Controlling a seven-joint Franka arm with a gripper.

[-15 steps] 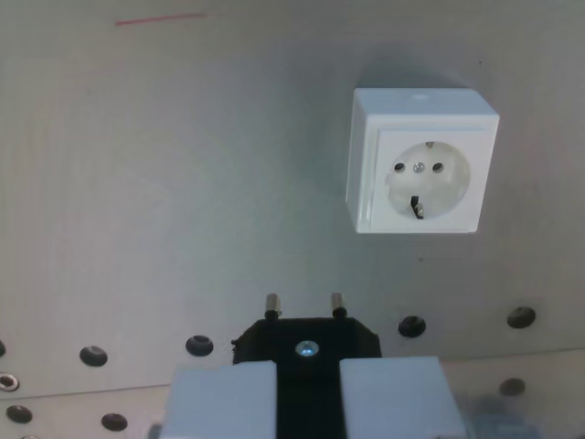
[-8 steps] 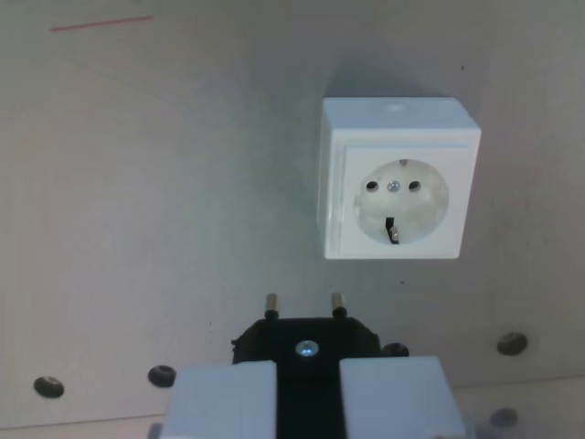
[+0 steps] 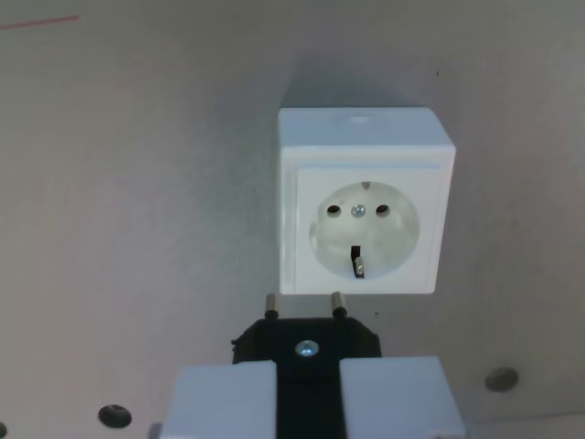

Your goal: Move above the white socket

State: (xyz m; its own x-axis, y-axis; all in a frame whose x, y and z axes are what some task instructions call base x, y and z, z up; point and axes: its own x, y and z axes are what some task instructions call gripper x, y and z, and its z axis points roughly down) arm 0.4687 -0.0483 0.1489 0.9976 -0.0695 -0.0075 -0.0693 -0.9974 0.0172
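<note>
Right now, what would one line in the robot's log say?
gripper: shut on black plug | pins: pointing toward white socket | socket: above plug in the wrist view, slightly right

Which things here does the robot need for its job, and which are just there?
Needed for the job:
- socket, white, with two pin holes
- plug, black, two pins pointing at the socket
- hand, clamped on the plug

Just there:
- board, grey, under everything
- holes in the board
- red line, top corner on the wrist view's left
</note>
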